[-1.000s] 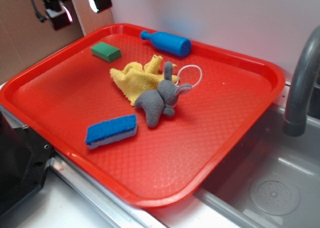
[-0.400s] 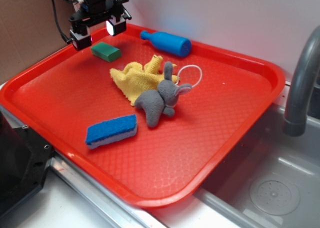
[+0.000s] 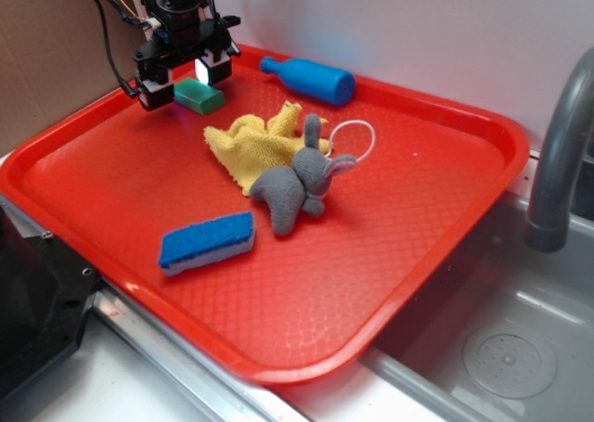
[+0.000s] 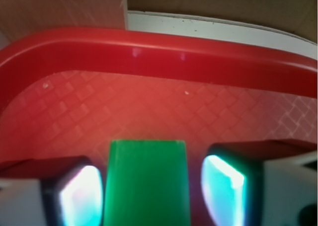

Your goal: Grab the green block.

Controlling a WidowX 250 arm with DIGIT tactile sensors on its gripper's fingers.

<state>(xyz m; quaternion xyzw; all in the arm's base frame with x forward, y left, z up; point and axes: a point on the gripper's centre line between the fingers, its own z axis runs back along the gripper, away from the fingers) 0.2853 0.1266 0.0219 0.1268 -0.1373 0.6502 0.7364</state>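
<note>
My pincer [image 3: 185, 81] sits apart, straddling the green block [image 4: 147, 181] near the red tray's [image 3: 445, 246] far-left corner; an uneven close could skew it sideways.

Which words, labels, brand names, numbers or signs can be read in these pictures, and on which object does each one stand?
None: no readable text shows in either view.
Blue bottle: plain, no label visible.
Green block: plain faces, no print.
Blue sponge, yellow cloth, grey plush toy, red tray: no writing.
Pincer: no legible marking; its fingers show only bright glare.
</note>
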